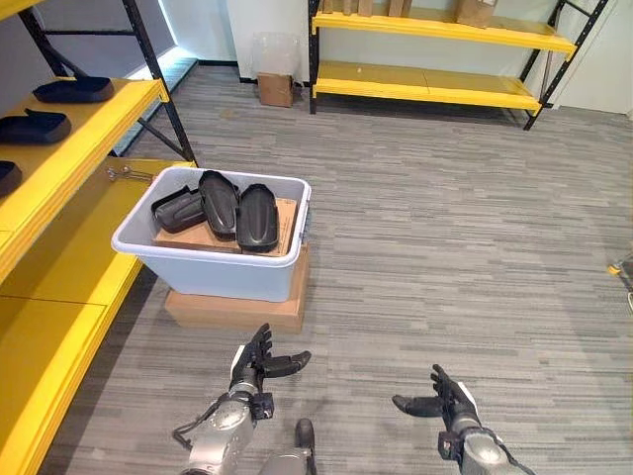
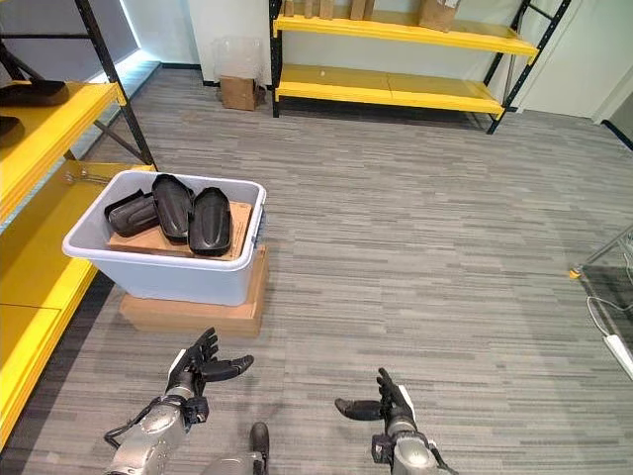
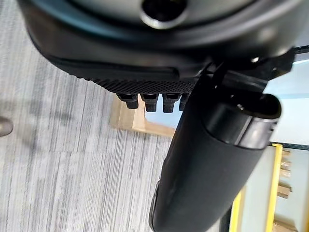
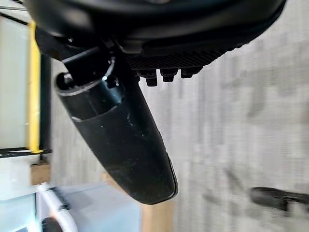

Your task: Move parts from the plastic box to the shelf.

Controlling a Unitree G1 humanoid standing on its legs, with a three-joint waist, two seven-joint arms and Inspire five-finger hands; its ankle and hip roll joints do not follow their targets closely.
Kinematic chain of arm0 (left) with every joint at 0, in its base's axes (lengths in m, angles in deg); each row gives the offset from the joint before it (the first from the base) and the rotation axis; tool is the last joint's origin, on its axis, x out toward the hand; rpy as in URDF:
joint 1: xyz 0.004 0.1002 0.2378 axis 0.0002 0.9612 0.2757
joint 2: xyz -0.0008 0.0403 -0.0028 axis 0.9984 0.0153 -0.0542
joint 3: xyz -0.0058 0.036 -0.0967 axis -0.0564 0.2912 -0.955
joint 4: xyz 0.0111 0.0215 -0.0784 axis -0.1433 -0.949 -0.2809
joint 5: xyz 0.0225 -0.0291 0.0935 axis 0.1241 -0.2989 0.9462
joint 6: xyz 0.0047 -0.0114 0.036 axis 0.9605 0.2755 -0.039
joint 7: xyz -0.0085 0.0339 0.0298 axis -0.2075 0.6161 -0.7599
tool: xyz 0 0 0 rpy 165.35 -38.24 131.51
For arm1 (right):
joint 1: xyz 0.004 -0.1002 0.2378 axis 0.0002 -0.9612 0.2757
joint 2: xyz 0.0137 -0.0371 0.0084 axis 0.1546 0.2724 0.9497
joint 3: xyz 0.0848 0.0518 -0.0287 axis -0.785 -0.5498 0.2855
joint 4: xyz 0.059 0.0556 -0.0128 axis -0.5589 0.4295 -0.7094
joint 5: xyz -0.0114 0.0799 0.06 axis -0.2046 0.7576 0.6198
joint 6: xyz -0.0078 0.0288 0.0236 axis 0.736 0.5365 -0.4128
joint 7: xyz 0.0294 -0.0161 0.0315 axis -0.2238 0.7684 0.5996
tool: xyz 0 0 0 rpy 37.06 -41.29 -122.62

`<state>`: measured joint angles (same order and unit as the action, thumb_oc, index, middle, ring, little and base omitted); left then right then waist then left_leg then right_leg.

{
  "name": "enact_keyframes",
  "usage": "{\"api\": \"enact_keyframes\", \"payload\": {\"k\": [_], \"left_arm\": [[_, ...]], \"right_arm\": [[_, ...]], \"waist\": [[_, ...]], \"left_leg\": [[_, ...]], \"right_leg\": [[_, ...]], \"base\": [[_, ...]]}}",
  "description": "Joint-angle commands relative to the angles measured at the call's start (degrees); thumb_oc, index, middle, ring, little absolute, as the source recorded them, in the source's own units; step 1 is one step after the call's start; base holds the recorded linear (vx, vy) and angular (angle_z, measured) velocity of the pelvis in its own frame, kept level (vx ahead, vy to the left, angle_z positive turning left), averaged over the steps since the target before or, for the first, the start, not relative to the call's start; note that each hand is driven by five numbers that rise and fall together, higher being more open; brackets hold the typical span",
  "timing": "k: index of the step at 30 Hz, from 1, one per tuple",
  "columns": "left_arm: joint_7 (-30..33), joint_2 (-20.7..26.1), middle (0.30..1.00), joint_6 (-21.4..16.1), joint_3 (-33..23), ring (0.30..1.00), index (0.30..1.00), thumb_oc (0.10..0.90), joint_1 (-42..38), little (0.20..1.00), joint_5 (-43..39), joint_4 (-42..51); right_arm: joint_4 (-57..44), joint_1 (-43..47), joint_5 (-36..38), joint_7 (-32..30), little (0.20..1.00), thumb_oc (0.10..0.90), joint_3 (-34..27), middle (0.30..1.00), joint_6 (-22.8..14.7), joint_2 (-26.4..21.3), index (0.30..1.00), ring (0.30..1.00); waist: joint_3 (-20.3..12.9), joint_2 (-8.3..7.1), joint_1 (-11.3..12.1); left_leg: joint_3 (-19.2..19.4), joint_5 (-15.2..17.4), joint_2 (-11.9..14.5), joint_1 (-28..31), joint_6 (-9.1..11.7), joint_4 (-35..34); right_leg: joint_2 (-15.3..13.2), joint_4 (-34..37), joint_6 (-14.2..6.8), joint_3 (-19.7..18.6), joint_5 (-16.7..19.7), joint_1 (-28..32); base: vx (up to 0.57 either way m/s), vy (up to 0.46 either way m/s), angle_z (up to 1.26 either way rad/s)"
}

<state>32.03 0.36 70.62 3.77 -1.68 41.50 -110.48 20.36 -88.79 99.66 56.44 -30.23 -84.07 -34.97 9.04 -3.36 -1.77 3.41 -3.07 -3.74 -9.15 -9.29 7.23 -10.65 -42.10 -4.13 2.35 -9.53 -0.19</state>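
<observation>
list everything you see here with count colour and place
plastic box: 1, pale grey, on the cardboard base beside the near shelf
parts in box: 3, black, side by side on brown cardboard inside it
cardboard base: 1, brown, on the floor under the box
parts on shelf: 3, black, upper level of the near shelf
near shelf: 1, yellow, robot's left
far shelf: 1, yellow, by the back wall, cartons on top
small carton: 1, brown, floor by the far shelf
left hand: 1, dark, open, well above the floor
right hand: 1, dark, open, well above the floor
</observation>
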Motion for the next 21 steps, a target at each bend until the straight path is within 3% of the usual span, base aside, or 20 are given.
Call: {"api": "enact_keyframes", "payload": {"k": [1, 2, 3, 4, 5, 6, 7, 9, 11, 18, 19, 21], "left_arm": [[0.26, 3.36, 1.0, -3.66, -1.41, 1.0, 1.0, 0.9, 0.72, 1.0, 0.94, 7.6], [-0.04, 3.21, 1.0, -3.49, -1.49, 1.0, 1.0, 0.9, 1.03, 1.0, 1.07, 7.53], [-0.38, 2.89, 1.0, -3.31, -1.54, 1.0, 1.0, 0.9, 1.18, 1.0, 0.94, 7.4], [-0.52, 2.77, 1.0, -3.3, -1.44, 1.0, 1.0, 0.9, 1.06, 1.0, 1.14, 7.16], [-0.53, 2.76, 1.0, -3.31, -1.45, 1.0, 1.0, 0.9, 1.04, 1.0, 1.14, 7.15], [-1.02, 2.43, 1.0, -3.2, -1.14, 1.0, 1.0, 0.9, 0.45, 1.0, 1.26, 6.93], [-1.02, 2.42, 1.0, -3.21, -1.14, 1.0, 1.0, 0.9, 0.44, 1.0, 1.26, 6.92], [-1.78, 1.83, 1.0, -3.36, -0.37, 1.0, 1.0, 0.9, -0.08, 1.0, 1.65, 6.35], [-2.39, 1.19, 1.0, -3.65, 0.41, 1.0, 1.0, 0.9, -0.26, 1.0, 2.21, 6.24], [-1.25, 0.6, 1.0, -3.46, -0.12, 1.0, 1.0, 0.9, 1.12, 1.0, 1.53, 6.83], [-1.16, 0.57, 1.0, -3.61, -0.51, 1.0, 1.0, 0.9, 1.28, 1.0, 1.38, 7.04], [-1.09, 0.14, 1.0, -3.76, -1.68, 1.0, 1.0, 0.9, 2.03, 1.0, 0.94, 7.14]], "right_arm": [[-4.12, 1.48, 0.65, 0.08, 1.0, 0.9, -1.81, 1.0, -3.5, -2.05, 1.0, 1.0], [-3.99, 1.39, 0.52, 0.4, 1.0, 0.9, -1.72, 1.0, -3.38, -2.08, 1.0, 1.0], [-4.01, 1.32, 0.56, 0.6, 1.0, 0.9, -1.63, 1.0, -3.38, -2.23, 1.0, 1.0], [-4.08, 1.28, 0.71, 0.56, 1.0, 0.9, -1.68, 1.0, -3.49, -2.32, 1.0, 1.0], [-4.07, 1.3, 0.71, 0.56, 1.0, 0.9, -1.68, 1.0, -3.49, -2.33, 1.0, 1.0], [-4.27, 1.04, 1.34, 0.49, 1.0, 0.9, -1.96, 1.0, -3.67, -2.41, 1.0, 1.0], [-4.27, 1.04, 1.35, 0.49, 1.0, 0.9, -1.96, 1.0, -3.67, -2.42, 1.0, 1.0], [-4.48, 0.18, 1.9, 0.6, 1.0, 0.9, -2.29, 1.0, -4.06, -2.85, 1.0, 1.0], [-4.55, -0.74, 2.36, 0.93, 1.0, 0.9, -2.84, 1.0, -4.16, -3.34, 1.0, 1.0], [-4.41, 0.23, 1.29, 1.5, 1.0, 0.9, -0.98, 1.0, -4.16, -3.93, 1.0, 1.0], [-4.35, 0.87, 1.33, 1.43, 1.0, 0.9, -0.7, 1.0, -4.16, -3.96, 1.0, 1.0], [-3.71, 1.51, 1.16, 1.31, 1.0, 0.9, -0.01, 1.0, -3.8, -4.08, 1.0, 1.0]], "waist": [[0.81, 2.24, 1.32], [1.21, 2.73, 0.7], [1.79, 3.66, -0.28], [2.41, 3.59, -0.8], [2.3, 3.67, -0.86], [2.7, 3.25, -1.65], [2.93, 3.26, -1.84], [3.16, 2.15, -3.11], [2.81, 1.45, -3.19], [1.59, 1.64, -1.35], [1.15, 1.51, -0.49], [-0.2, 1.64, 0.92]], "left_leg": [[-0.11, 7.68, 6.69, 3.04, 7.69, 3.59], [-0.2, 7.73, 6.15, 4.83, 7.24, 2.56], [-0.85, 7.13, 5.74, 7.06, 6.72, 0.29], [-1.05, 7.24, 5.24, 8.25, 6.79, -0.35], [-1.11, 7.11, 5.32, 8.12, 6.82, -0.44], [-1.99, 7.01, 4.08, 9.56, 7.16, -1.48], [-2.18, 7.06, 4.08, 9.82, 7.19, -1.5], [-4.23, 7.45, 2.07, 11.15, 7.81, -1.39], [-4.87, 7.59, 0.65, 11.37, 8.06, -0.67], [-3.78, 7.46, 0.98, 12.11, 8.12, -1.13], [-2.69, 7.3, 1.09, 11.61, 8.5, -1.24], [-0.7, 6.25, 1.91, 10.68, 9.36, -1.08]], "right_leg": [[-5.06, 15.84, -3.33, 1.19, 18.12, -0.94], [-2.68, 12.86, -3.06, 1.14, 16.39, -2.87], [2.4, 9.92, -2.64, 1.9, 11.42, -7.46], [3.98, 9.58, -2.28, 2.95, 8.91, -8.88], [4.06, 9.75, -2.24, 3.05, 9.07, -8.95], [6.65, 13.36, -2.15, 4.72, 7.13, -10.52], [6.61, 13.4, -2.14, 4.92, 7.02, -10.16], [10.08, 21.03, -2.03, 3.44, 5.66, -9.09], [10.6, 24.14, -1.19, 3.5, 5.67, -6.39], [10.46, 25.46, -1.52, 5.85, 4.44, -1.63], [9.62, 29.61, -1.17, 6.98, 4.01, 0.36], [9.99, 36.69, -0.68, 4.84, 4.3, 3.53]], "base": [[0.19, 0.357, -0.01], [0.26, 0.433, -0.11], [0.25, 0.384, -0.03], [0.18, 0.264, 0.06], [0.17, 0.143, 0.2], [0.11, 0.077, 0.37], [0.23, 0.115, 0.72], [0.18, 0.058, 0.92], [0.1, 0.031, 0.47], [0.03, -0.033, 0.14], [-0.04, -0.076, -0.25], [-0.04, -0.117, -0.73]]}}
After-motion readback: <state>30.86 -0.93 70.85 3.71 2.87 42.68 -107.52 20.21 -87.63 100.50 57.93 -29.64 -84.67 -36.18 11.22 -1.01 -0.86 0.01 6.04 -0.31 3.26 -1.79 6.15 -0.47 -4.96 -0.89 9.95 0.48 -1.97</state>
